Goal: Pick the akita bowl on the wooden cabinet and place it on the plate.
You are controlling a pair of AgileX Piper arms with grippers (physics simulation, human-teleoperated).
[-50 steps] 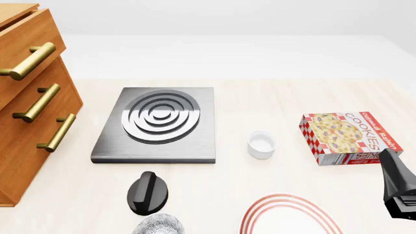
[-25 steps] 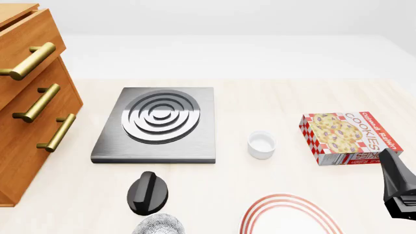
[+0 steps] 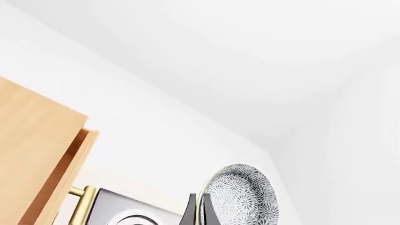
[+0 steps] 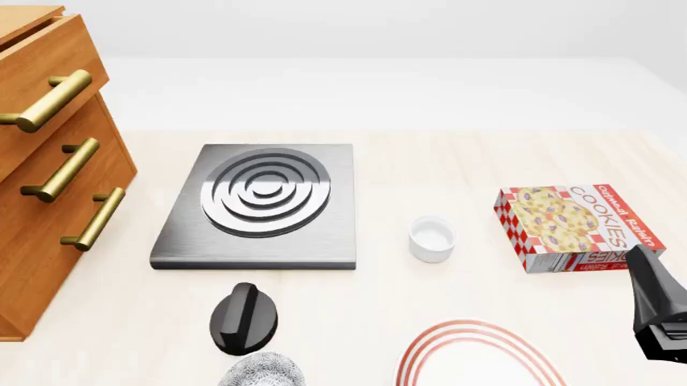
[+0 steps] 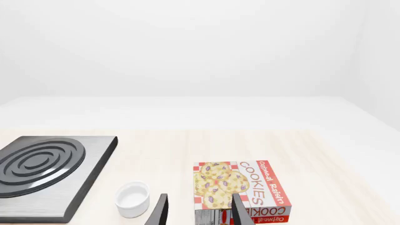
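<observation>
Clearly off the wooden cabinet (image 4: 54,201) already: akita bowl (image 4: 263,371) at the very bottom edge of the front view, left of centre, only its speckled top showing, just below the black body of the left tool (image 3: 198,212). Pinched by the rim in the left wrist view, one finger on either side of the wall, so closed on the bowl and carrying it tipped up on edge rather than level. Cannot tell how high above the desk (image 4: 355,314). Plate (image 4: 469,326) at the bottom of the same front frame, right of centre, cut off by the edge, red rings showing; apart from the bowl, with bare desk between. So, for the coming move: plate to the right of the bowl in the frame and at about the same depth, hence probably a sideways carry rightward, then levelling the bowl before letting go. No long axis to mind with two round things. Right tool (image 5: 198,213) at the right edge of the front view, fingers parted with nothing between, just below the cookie box (image 4: 569,229), idle by the look of it. White cup (image 4: 432,239) and stove slab (image 4: 257,205) farther up the frame, likely well out of the path.
</observation>
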